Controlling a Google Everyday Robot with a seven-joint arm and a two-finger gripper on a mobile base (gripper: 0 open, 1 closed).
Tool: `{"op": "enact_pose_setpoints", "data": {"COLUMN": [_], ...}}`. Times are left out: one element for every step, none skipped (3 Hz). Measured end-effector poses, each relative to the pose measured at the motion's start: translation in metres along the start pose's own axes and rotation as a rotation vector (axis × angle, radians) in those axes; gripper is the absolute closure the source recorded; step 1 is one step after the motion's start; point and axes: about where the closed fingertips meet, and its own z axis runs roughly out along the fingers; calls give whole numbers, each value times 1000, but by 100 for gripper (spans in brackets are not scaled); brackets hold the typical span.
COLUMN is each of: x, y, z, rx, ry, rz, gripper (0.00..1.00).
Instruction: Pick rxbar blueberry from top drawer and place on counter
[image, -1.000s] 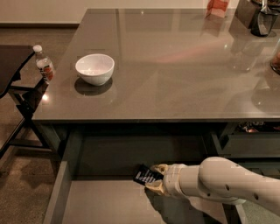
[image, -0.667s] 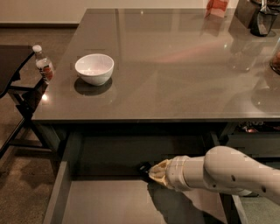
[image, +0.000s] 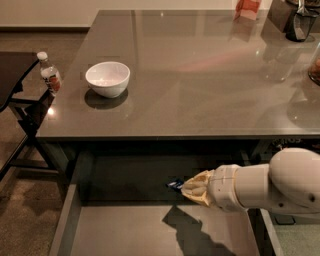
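The rxbar blueberry (image: 175, 184) shows as a small dark-blue wrapper end sticking out of my gripper (image: 190, 188). The gripper is shut on it and holds it in the air above the open top drawer (image: 122, 231), just below the front edge of the counter (image: 200, 75). My white arm comes in from the right and casts a shadow on the drawer's grey floor. Most of the bar is hidden by the tan fingers (image: 199, 186).
A white bowl (image: 107, 78) sits on the counter's left part. A small water bottle (image: 50, 77) stands at the counter's left edge by a black side stand (image: 15, 70). A red bag (image: 246, 7) and dark items (image: 299, 22) stand at the back right.
My gripper has risen from near the drawer floor with the bar in it and now sits higher, close under the counter's front edge.
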Motion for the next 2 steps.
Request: {"op": "enact_pose_setpoints", "data": {"x": [-18, -53], "y": [0, -17], "z": [-35, -74], "rx": [22, 76], "ry": [-14, -16], "rz": [-28, -86], "gripper": [100, 100]}}
